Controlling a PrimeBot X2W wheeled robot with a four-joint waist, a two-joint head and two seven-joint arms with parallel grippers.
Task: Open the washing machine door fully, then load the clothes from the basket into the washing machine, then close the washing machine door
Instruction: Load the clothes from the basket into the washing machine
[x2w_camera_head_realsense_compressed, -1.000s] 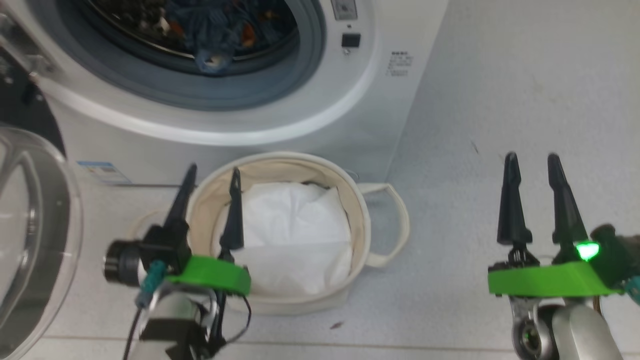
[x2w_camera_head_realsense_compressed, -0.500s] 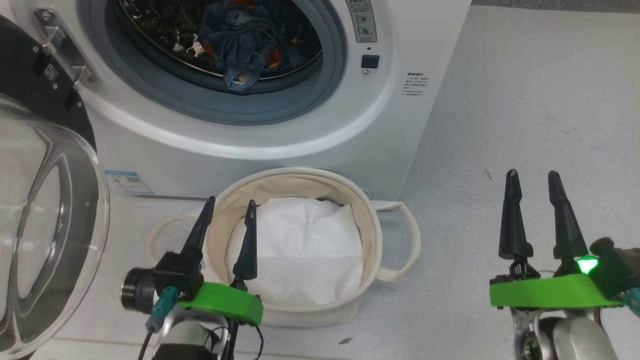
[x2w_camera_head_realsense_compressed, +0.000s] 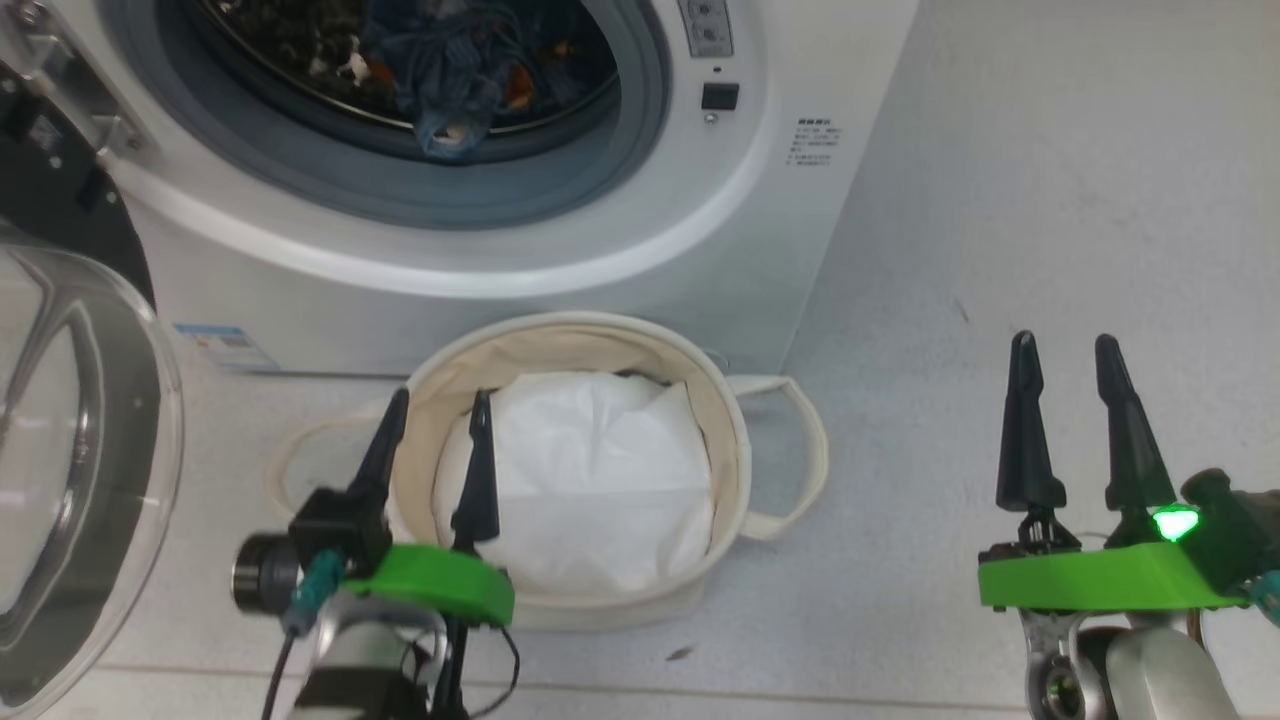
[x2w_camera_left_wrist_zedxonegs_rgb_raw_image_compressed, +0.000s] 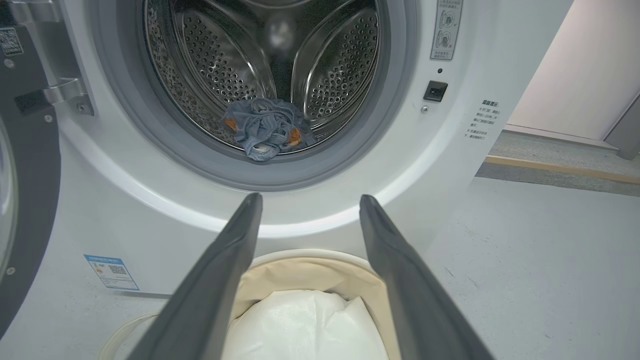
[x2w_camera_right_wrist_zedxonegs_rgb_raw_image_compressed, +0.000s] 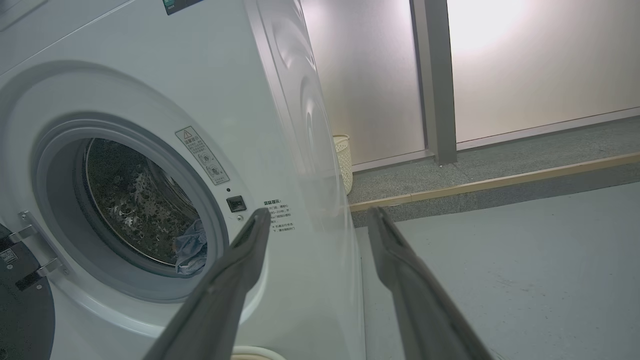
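Here the washing machine (x2w_camera_head_realsense_compressed: 500, 300) stands with its door (x2w_camera_head_realsense_compressed: 90, 470) swung wide open on the robot's left. The door's clear glass bowl fills the left edge of the head view, and its black rim shows above that, by the hinge. The clothes (x2w_camera_head_realsense_compressed: 440, 70), a bundle of blue fabric with orange specks, lie low in the drum at its front lip, just behind the grey ring. The left wrist view shows them resting on the bottom of the steel drum. The basket (x2w_camera_head_realsense_compressed: 560, 345) sits on the floor (x2w_camera_head_realsense_compressed: 1000, 200) right in front of the machine, below its mouth, with a loop handle sticking out on each side. A crumpled white liner sheet (x2w_camera_head_realsense_compressed: 590, 480) lies inside it. The left gripper (x2w_camera_head_realsense_compressed: 441, 394) hangs at the basket's near left side, its jaws spread wide with nothing between them. In the head view one finger lies over the basket's left wall and the other over the liner sheet, but I cannot tell whether either touches. The right gripper (x2w_camera_head_realsense_compressed: 1062, 340) is well off to the right of the basket, over bare floor, with its jaws also spread and holding nothing. Both sets of fingers point towards the machine. A small blue label (x2w_camera_head_realsense_compressed: 215, 345) sits low on the machine's front, to the left of the basket.
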